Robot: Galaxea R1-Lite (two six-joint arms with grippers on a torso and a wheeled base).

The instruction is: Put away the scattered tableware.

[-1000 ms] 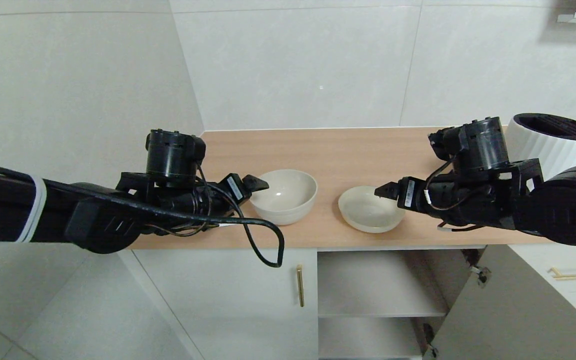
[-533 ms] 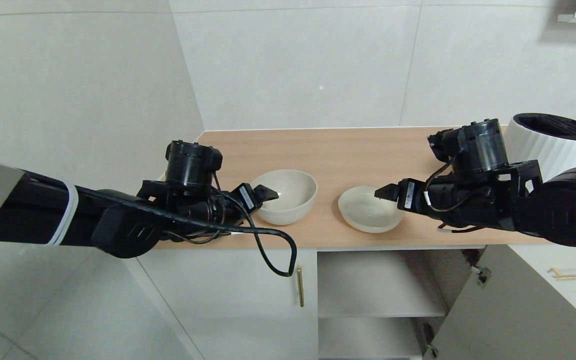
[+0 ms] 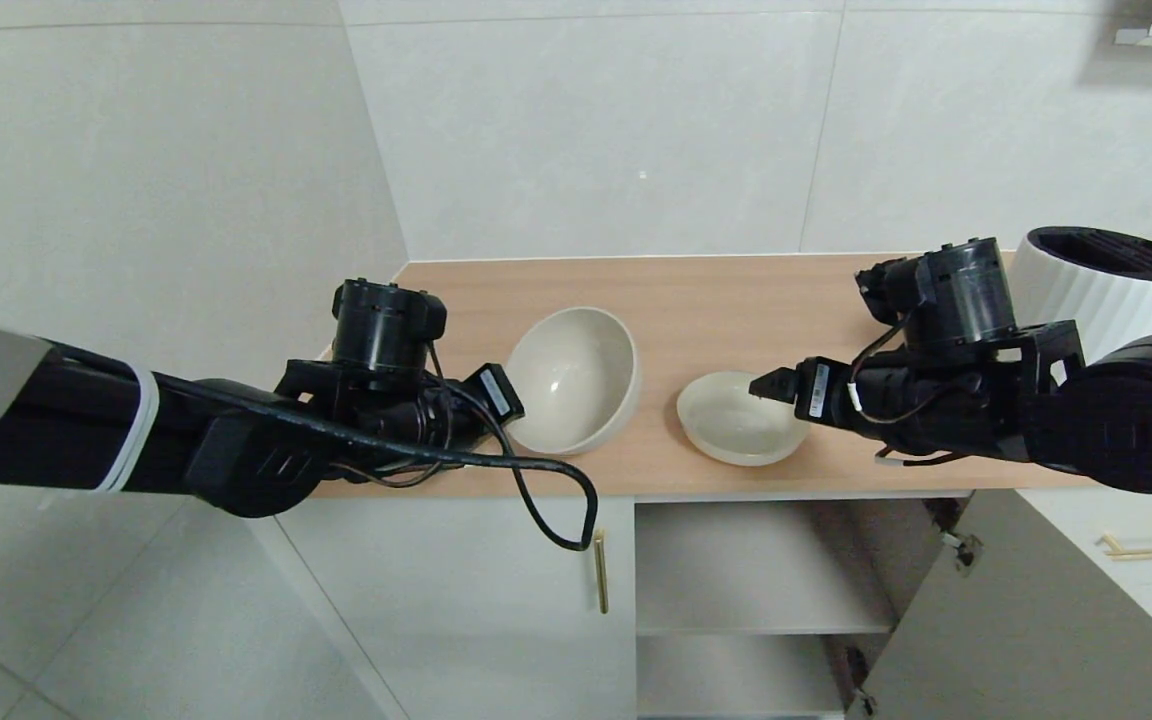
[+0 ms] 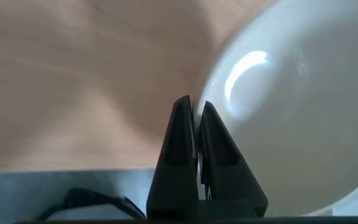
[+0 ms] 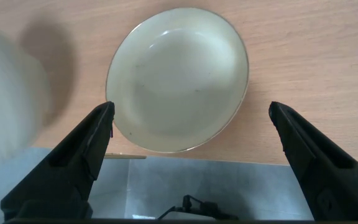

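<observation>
A deep cream bowl is tipped up on the wooden counter, its opening facing me. My left gripper is shut on its near-left rim; in the left wrist view the fingers pinch the rim of the bowl. To its right a shallow cream bowl lies flat near the counter's front edge. My right gripper hovers at its right side, open; in the right wrist view the shallow bowl lies between the wide-spread fingers, untouched.
A white ribbed container stands at the counter's right end, behind my right arm. Below the counter a cabinet stands open with bare shelves, its door swung out to the right. A gold handle marks the shut door at left.
My left gripper moved right onto the deep bowl's rim, shut on it, and the bowl has tipped up from flat. The right arm and shallow bowl have stayed put.
</observation>
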